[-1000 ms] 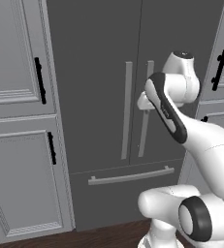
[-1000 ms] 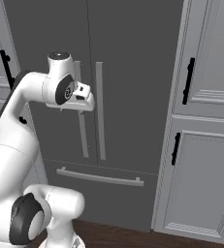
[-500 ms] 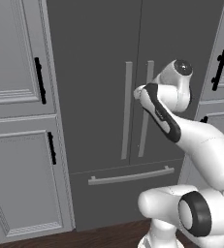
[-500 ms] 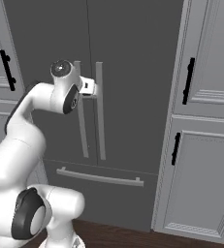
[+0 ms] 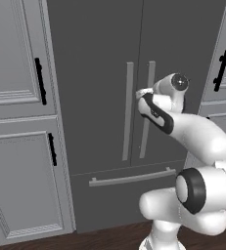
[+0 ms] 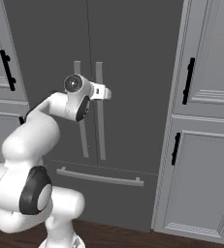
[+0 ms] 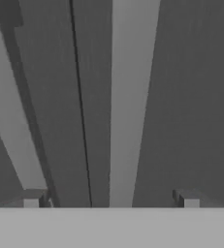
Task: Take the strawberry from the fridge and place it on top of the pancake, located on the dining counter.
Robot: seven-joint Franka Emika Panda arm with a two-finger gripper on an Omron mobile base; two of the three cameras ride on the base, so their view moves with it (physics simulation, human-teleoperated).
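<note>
I see the fridge (image 5: 100, 88) shut, both doors closed; my gripper (image 7: 111, 198) is spread wide, empty, a handle (image 7: 130, 101) between its fingers. Strawberry: I cannot tell where.

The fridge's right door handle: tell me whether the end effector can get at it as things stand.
Probably yes. The end effector stands open in front of the fridge, the right door handle lies between its fingertips, and nothing sits between them.

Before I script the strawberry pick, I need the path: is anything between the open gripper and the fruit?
Yes. The tall dark grey fridge has both doors shut. The two-finger gripper stands open at the right door's light-grey vertical handle, not yet gripping it.
</note>
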